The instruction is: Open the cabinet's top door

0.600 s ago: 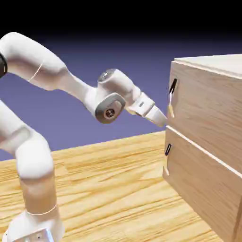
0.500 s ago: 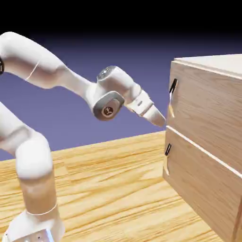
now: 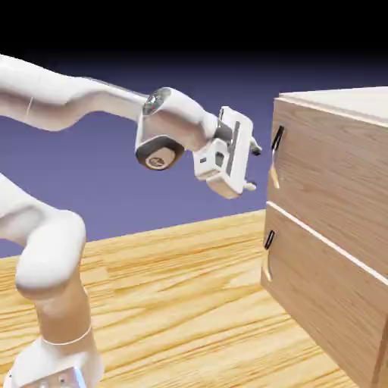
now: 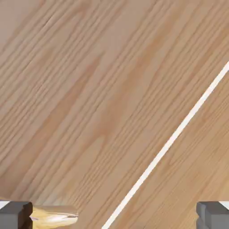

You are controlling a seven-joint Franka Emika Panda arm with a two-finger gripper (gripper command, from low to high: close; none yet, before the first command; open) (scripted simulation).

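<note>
The cabinet (image 3: 333,227) is a large light-wood box at the exterior view's right. The top door (image 3: 333,178) is its upper panel, shut, with a slim dark bar handle (image 3: 277,139) over a notch at its left edge. My gripper (image 3: 252,167) hovers just left of that edge, a little below the handle and apart from it. It stands open, one fingertip high and one low, with nothing between them. In the hand view, grained cabinet wood (image 4: 89,89) fills the picture and a pale seam (image 4: 170,143) crosses it diagonally. The fingertips (image 4: 15,214) sit wide apart at the bottom corners.
The lower panel (image 3: 326,295) carries a shorter dark handle (image 3: 268,239) at its left edge. The wooden table (image 3: 189,303) spreads in front of the cabinet. My white arm (image 3: 76,98) arches in from the exterior view's left.
The hand has risen and turned. Earlier it pointed down-right at the cabinet's edge; now its open fingers face the top door's front near the handle.
</note>
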